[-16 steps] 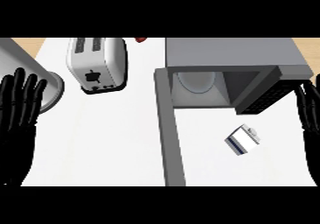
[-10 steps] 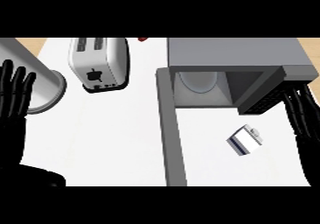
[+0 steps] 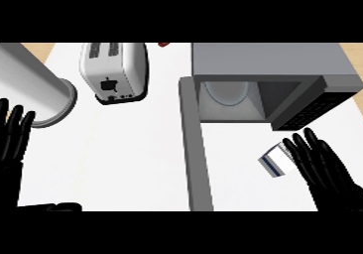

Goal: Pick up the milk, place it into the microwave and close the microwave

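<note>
Lying on white counter: milk beside open microwave

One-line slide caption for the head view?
Open right hand beside the milk carton, microwave door open, left hand resting near the silver canister.

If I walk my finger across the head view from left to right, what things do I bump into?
Left hand → silver canister → toaster → open microwave door → milk carton → right hand.
</note>
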Controlling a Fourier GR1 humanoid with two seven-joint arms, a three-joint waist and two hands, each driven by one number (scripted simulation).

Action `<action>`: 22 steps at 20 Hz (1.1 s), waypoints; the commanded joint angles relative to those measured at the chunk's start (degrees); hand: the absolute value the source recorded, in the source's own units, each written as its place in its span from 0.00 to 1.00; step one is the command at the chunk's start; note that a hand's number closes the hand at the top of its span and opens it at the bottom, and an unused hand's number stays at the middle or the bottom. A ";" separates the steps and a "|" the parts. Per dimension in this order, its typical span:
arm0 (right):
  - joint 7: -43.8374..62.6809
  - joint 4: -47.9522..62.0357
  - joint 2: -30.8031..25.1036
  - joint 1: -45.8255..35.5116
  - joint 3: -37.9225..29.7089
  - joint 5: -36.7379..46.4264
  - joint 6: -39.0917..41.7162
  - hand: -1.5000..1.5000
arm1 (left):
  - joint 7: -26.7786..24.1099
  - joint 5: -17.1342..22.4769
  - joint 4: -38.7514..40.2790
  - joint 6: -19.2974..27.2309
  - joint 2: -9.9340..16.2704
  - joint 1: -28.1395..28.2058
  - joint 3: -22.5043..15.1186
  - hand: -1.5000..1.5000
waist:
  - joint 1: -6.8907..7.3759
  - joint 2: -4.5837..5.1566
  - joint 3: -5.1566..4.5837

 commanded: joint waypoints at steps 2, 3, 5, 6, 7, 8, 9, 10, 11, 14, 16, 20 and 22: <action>-1.20 -5.74 1.79 9.09 3.58 1.69 0.48 0.00 | -1.76 -0.37 -4.67 -1.68 -2.36 8.20 -2.01 0.00 | -0.18 -0.05 -0.01; -3.65 -1.36 2.46 5.97 2.76 4.43 0.40 0.00 | -2.84 -1.49 -1.72 -1.24 -2.63 5.12 -1.61 0.00 | -0.17 0.05 0.00; -4.63 -6.00 0.24 10.09 -0.95 2.22 1.43 0.00 | -3.14 -1.23 -6.55 -2.74 -2.93 12.36 -2.58 0.00 | -0.16 -0.07 0.00; -5.36 -1.93 3.21 7.56 3.11 8.69 -1.06 0.00 | -5.17 -4.56 -5.57 -1.71 -5.02 11.85 -5.61 0.00 | -0.07 0.01 0.00; -2.44 -6.91 1.69 8.65 0.10 4.53 -1.36 0.00 | -7.10 -0.27 -6.73 -4.53 -3.72 15.92 -2.39 0.00 | 0.05 -0.05 -0.02; -7.65 -0.64 3.84 8.74 1.17 9.92 -2.38 0.00 | -1.57 -0.72 -9.58 -2.60 -4.22 14.01 -4.36 0.00 | -0.01 -0.02 0.01; -11.19 2.08 3.65 7.72 0.11 12.38 -2.18 0.00 | -5.07 -1.77 -8.48 -3.92 -4.42 16.03 -4.83 0.00 | 0.10 -0.02 0.01; -12.45 1.50 2.16 10.02 -2.64 10.04 -1.01 0.00 | -4.41 0.33 -10.46 -4.29 -4.07 17.49 -3.15 0.00 | 0.04 -0.05 0.01; -7.10 2.76 3.62 3.52 -2.39 11.91 -4.95 0.00 | -2.81 -1.40 -10.40 -3.33 -4.10 15.32 -4.06 0.00 | 0.21 0.07 0.00; -15.01 8.82 5.03 4.97 -2.99 15.06 -5.40 0.00 | -9.56 -0.29 -5.04 -7.16 -4.33 18.74 -3.28 0.00 | 0.23 0.05 -0.01; -9.94 9.01 4.26 -0.78 -6.95 12.21 -7.09 0.00 | -10.82 -1.46 -6.60 -7.06 -4.90 20.75 -3.32 0.00 | 0.38 0.08 -0.01; -17.74 15.28 4.40 1.85 -7.25 15.36 -6.76 0.00 | -8.53 1.64 -9.77 -8.69 -4.19 22.22 -1.19 0.00 | 0.22 0.05 0.00; -18.42 17.33 4.17 0.36 -7.85 16.09 -7.08 0.00 | -10.46 0.61 -8.71 -8.43 -5.48 22.48 -1.07 0.00 | 0.23 0.05 0.00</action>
